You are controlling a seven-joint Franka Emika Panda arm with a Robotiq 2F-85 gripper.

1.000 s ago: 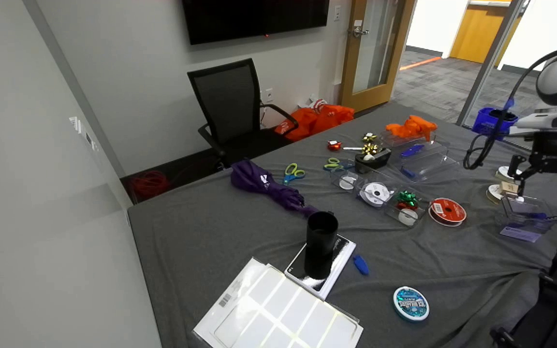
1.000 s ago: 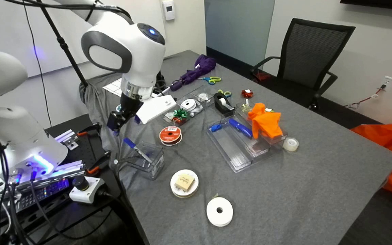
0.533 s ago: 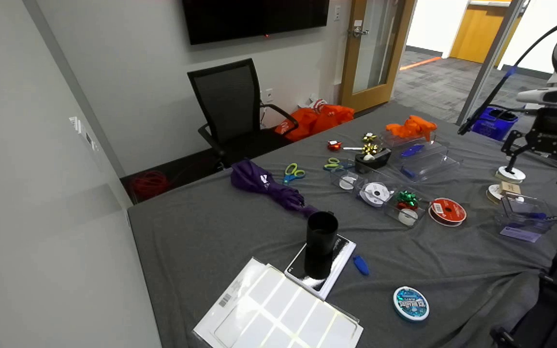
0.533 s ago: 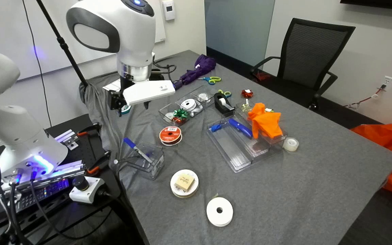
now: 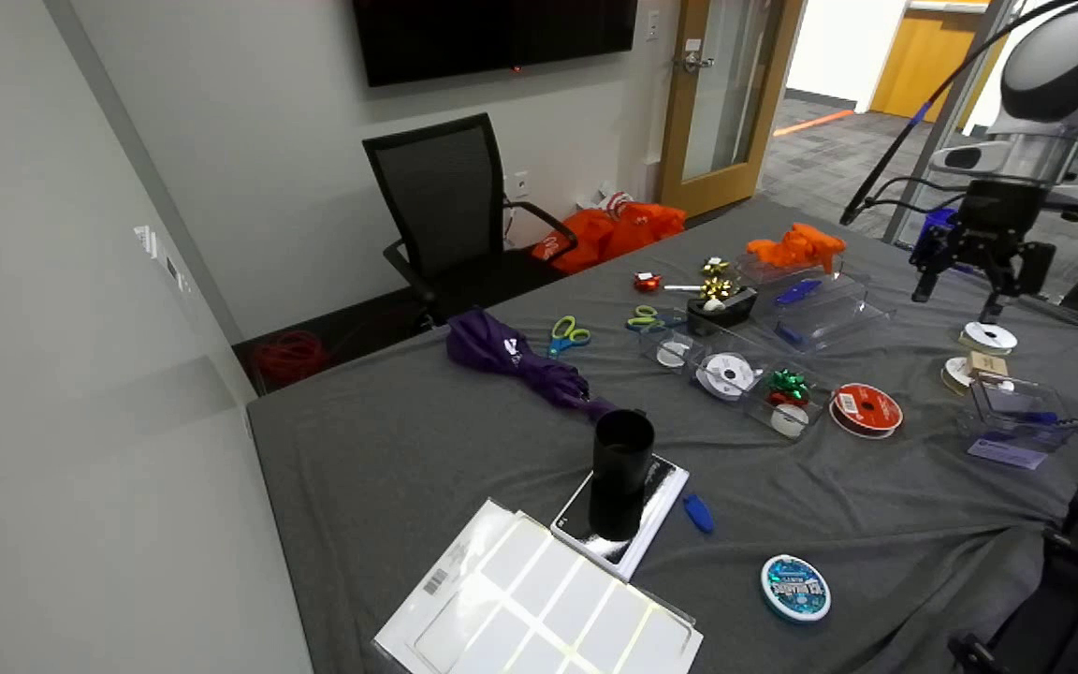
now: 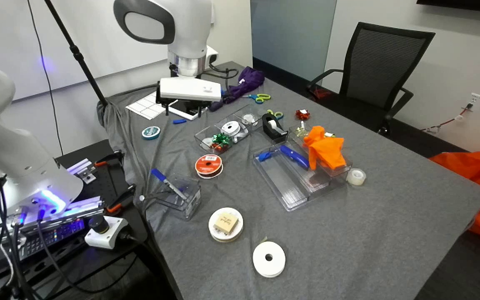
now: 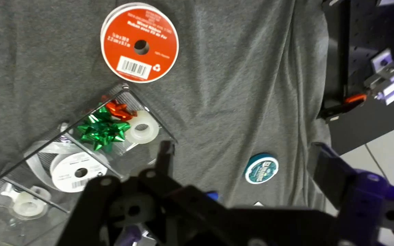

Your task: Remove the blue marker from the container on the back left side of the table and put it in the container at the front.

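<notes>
The table has a dark grey cloth. A marker with a blue cap leans in a small transparent container near the robot base, its capped end sticking out over the rim. The container also shows in an exterior view. A divided transparent container holds spools and bows, also in the wrist view. A larger transparent tray holds blue items. My gripper is open and empty, raised above the table, as both exterior views and the wrist view show.
A red ribbon spool and white spools lie around the small container. A mint tin, a loose blue item, a tall black cup on a box, a purple umbrella and a tape dispenser stand farther off.
My gripper has risen and moved away from the robot base and the small container, turning from tilted to pointing nearly straight down. It stays open. The marker and the other objects have not moved.
</notes>
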